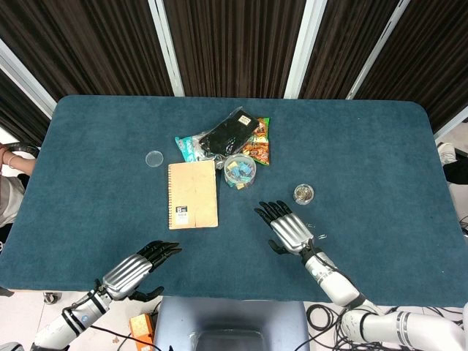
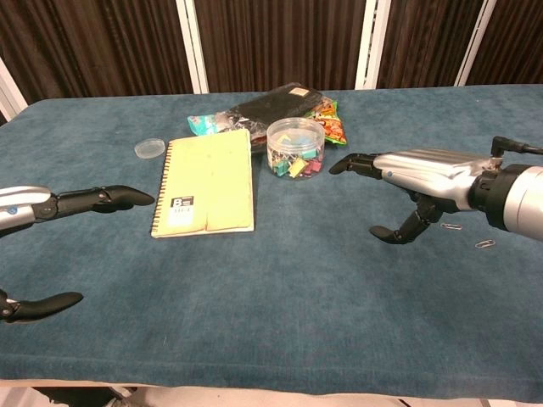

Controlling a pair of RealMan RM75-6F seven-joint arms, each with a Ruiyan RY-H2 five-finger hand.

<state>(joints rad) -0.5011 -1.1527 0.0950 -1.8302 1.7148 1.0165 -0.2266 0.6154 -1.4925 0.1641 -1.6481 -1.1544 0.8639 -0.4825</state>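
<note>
Right hand (image 1: pixel 287 229) hovering over the desk (image 1: pixel 380 161), fingers spread, holding nothing, just short of the clip jar (image 1: pixel 239 170). Left hand (image 1: pixel 139 268) open too, near the notebook (image 1: pixel 193 194). Notebook label too small to read; snack packets (image 1: pixel 257 142) half buried under a black pouch (image 1: pixel 228 131).

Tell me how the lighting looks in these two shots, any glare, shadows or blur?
Head view: even overhead light, the table sharp, only faint shadows under the notebook; the edges bend slightly, like a wide lens. Chest view: soft shadows beneath the right hand and left hand, small highlights on the clip jar, the right wrist at the frame edge slightly soft.
</note>
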